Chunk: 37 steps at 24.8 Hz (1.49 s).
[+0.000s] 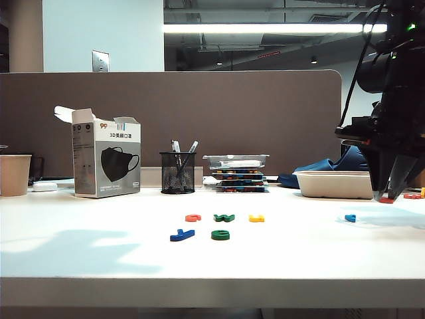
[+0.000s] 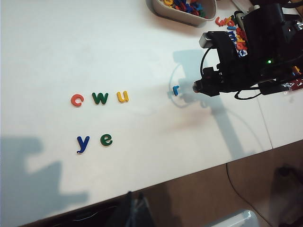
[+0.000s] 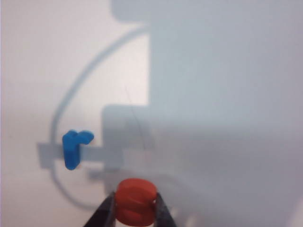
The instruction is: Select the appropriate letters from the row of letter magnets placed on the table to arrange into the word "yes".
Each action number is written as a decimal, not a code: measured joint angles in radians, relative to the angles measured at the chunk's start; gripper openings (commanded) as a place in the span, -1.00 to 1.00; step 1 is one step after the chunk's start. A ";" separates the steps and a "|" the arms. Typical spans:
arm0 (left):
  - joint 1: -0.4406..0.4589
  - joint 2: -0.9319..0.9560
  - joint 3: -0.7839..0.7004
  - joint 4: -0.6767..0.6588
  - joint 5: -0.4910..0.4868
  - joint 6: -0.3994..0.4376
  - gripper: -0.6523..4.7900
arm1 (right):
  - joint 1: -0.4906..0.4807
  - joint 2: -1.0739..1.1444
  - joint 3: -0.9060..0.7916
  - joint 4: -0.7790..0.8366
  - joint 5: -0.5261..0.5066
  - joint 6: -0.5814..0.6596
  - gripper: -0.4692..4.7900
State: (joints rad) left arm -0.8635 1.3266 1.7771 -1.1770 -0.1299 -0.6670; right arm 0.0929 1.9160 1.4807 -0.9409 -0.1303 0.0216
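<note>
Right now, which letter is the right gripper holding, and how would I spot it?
Find the black right arm over the white table, right of the letter row. The right gripper there is shut on the red-orange letter, lifted above the light blue r: the only letter off the table.

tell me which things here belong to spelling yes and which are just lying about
Belongs to the job:
- dark blue y
- dark green e
- red-orange letter, held off the table in the right gripper

Just lying about:
- red-orange c, green w, yellow u, light blue r
- mask box, pen cup, tray of spare letters
</note>
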 measured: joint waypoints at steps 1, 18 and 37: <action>0.000 0.000 0.000 0.000 0.000 0.000 -0.78 | 0.000 -0.006 0.000 -0.002 -0.001 0.000 -0.50; 0.000 0.000 0.000 0.004 -0.001 0.000 -0.78 | 0.171 -0.131 0.000 -0.079 -0.050 0.108 -0.50; 0.000 0.000 0.000 0.006 -0.002 0.000 -0.78 | 0.404 -0.086 -0.027 0.066 -0.050 0.348 -0.50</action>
State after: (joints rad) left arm -0.8635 1.3266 1.7771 -1.1706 -0.1314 -0.6670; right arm 0.4965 1.8301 1.4540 -0.8753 -0.1799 0.3698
